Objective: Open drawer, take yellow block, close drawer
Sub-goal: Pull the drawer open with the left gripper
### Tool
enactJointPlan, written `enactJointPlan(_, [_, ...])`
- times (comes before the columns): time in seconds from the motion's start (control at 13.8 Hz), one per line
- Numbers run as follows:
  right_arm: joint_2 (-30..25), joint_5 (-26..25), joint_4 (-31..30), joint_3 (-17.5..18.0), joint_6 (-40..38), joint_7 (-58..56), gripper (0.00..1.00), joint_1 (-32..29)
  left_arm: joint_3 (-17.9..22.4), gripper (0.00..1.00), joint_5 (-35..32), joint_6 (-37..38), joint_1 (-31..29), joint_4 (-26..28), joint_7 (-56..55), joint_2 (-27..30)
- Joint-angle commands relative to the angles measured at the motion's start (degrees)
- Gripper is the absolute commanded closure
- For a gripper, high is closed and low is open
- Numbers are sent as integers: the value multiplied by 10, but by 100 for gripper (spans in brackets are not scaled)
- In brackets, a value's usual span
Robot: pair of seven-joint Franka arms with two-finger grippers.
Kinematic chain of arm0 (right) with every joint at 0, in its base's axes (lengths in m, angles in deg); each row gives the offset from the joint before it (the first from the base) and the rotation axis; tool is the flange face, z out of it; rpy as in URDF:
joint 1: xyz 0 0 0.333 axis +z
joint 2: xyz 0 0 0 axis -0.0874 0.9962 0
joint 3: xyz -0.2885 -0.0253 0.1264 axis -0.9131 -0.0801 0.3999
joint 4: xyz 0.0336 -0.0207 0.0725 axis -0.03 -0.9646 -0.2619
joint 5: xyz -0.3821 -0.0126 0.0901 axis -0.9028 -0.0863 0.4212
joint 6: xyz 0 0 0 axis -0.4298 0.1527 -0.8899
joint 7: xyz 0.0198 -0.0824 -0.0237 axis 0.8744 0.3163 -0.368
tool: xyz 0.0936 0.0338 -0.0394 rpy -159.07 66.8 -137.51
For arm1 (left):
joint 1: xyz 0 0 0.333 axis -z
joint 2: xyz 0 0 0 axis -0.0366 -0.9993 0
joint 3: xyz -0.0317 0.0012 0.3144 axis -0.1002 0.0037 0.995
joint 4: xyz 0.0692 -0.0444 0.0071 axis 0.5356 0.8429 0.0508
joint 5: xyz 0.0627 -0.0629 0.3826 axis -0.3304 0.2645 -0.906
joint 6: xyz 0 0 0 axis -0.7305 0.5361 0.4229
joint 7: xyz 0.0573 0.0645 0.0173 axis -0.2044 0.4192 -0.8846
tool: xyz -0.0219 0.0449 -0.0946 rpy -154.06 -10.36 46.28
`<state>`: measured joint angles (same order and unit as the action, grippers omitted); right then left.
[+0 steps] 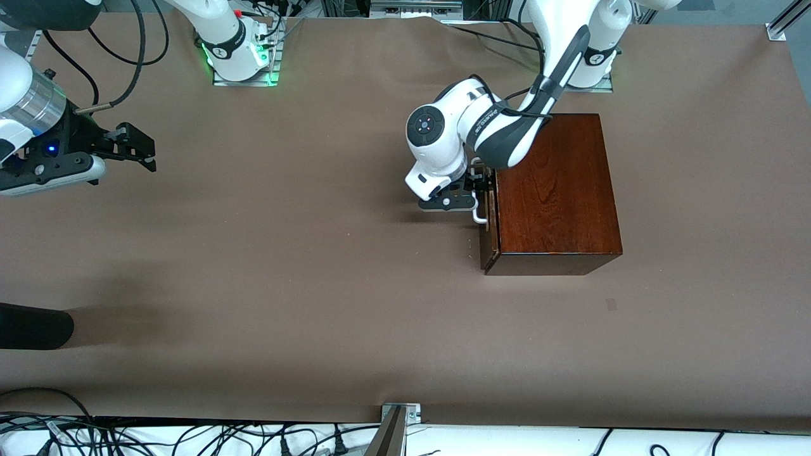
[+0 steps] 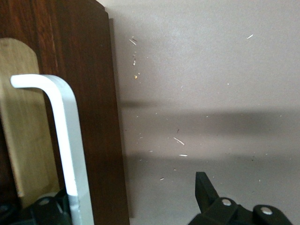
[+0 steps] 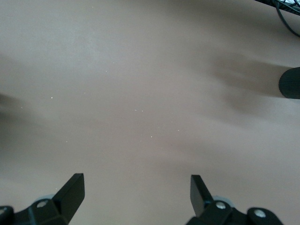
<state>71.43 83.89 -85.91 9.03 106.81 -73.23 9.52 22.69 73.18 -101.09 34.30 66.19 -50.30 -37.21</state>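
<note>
- Fingers of my left hand (image 1: 476,190) stand apart around the white U-shaped bar handle (image 2: 65,140), ready to pull the dark reddish-brown wooden drawer (image 1: 486,221), barely open.
- My right hand (image 1: 136,149) waits, fingers apart, over bare desk (image 1: 285,285); the yellow block is unseen, presumably inside.

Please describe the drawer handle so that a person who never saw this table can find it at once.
Find the dark reddish-brown wooden box at the left arm's end of the table. On its side that faces the right arm's end is the drawer front. The handle is the white bent bar there, at the left gripper.
</note>
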Motion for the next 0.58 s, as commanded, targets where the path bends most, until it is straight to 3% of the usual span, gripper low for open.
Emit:
enactJointPlan(0.0, [4,11,11,1,-6,-2,0,-5,0,0,-1,-39,26,-11,-35,-10])
enactJointPlan(0.29, [4,11,11,1,-6,-2,0,-5,0,0,37,-111,56,-24,-109,-22])
enactJointPlan(0.51, [4,10,12,2,-5,-2,0,-4,0,0,39,-114,76,-52,-132,-40])
